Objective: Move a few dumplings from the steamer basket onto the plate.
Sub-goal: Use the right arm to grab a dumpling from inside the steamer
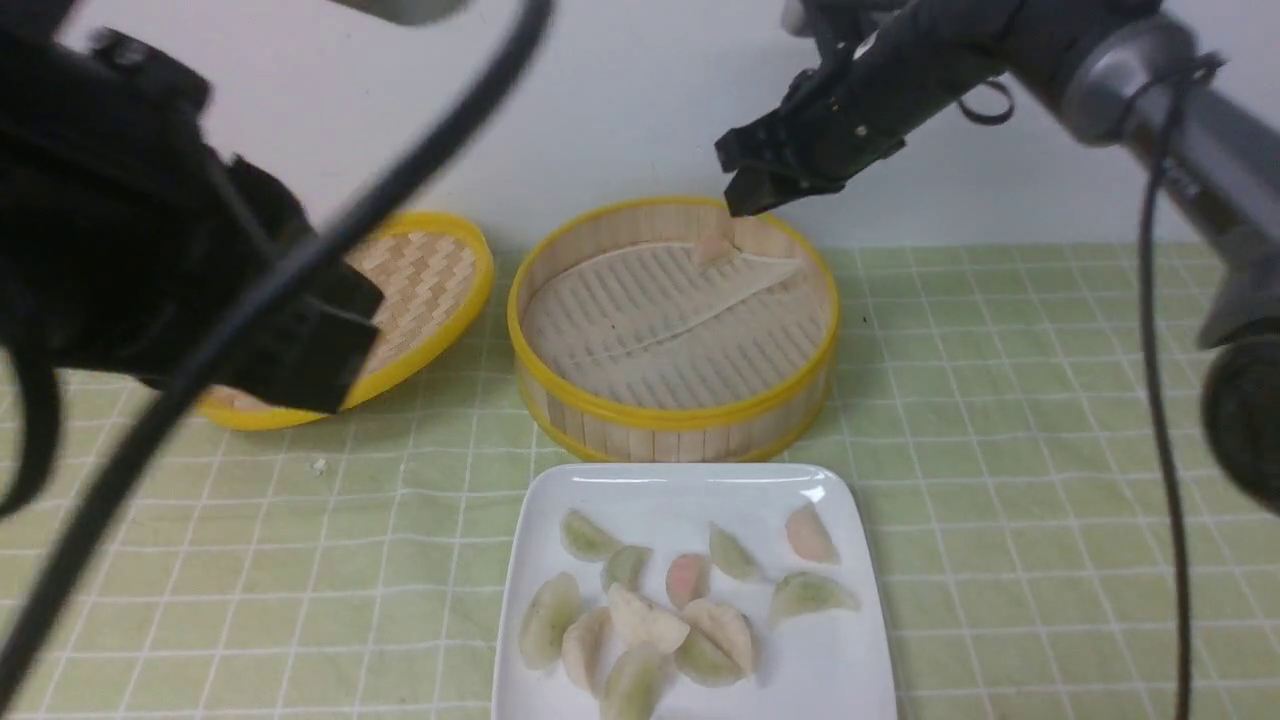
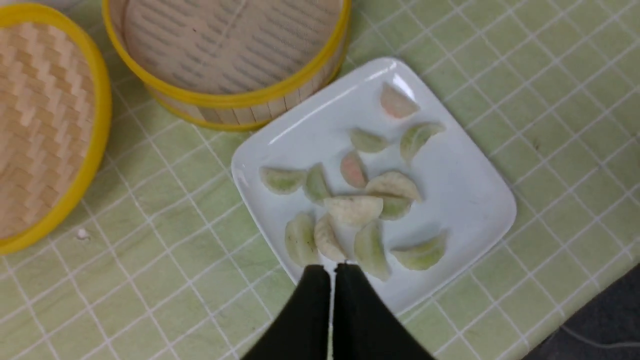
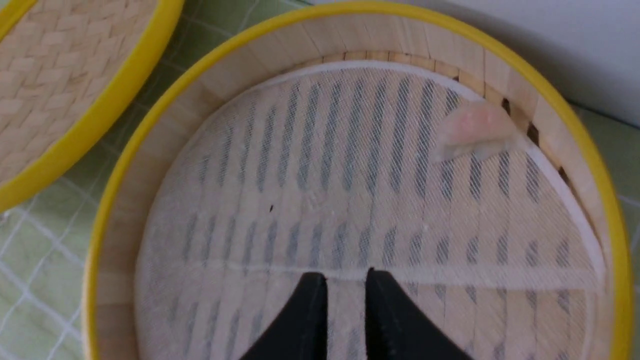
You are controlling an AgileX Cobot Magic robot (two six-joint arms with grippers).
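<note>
The steamer basket stands mid-table and holds a single pinkish dumpling against its far wall, on the whitish ribbed liner. That dumpling also shows in the right wrist view. My right gripper hovers above the basket's far rim, just over the dumpling. Its jaws stand slightly apart and empty. The white square plate in front of the basket carries several dumplings. My left gripper is shut and empty, raised above the plate's edge.
The shallow woven lid leans to the left of the basket on the green checked cloth. My left arm bulks dark and blurred across the left of the front view. A white wall stands close behind the basket.
</note>
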